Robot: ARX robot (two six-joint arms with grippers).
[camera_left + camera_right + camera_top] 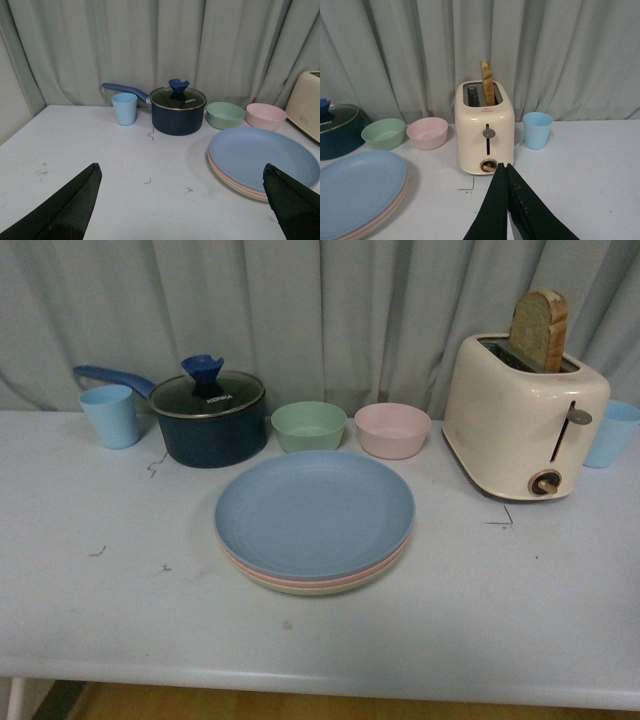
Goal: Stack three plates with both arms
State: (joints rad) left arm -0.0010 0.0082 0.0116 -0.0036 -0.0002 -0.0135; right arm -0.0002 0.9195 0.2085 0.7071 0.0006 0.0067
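Note:
The three plates stand in one stack at the middle of the table. The blue plate (315,510) is on top, the pink plate (300,581) under it, and the beige plate (318,591) at the bottom. The stack also shows in the left wrist view (262,157) and the right wrist view (360,187). No arm is in the front view. My left gripper (182,192) is open and empty above the table, left of the stack. My right gripper (504,167) is shut and empty, right of the stack and in front of the toaster.
Along the back stand a light blue cup (111,415), a dark blue lidded pot (208,417), a green bowl (309,426), a pink bowl (392,429), a cream toaster (524,415) with a bread slice, and another blue cup (612,433). A curtain hangs behind.

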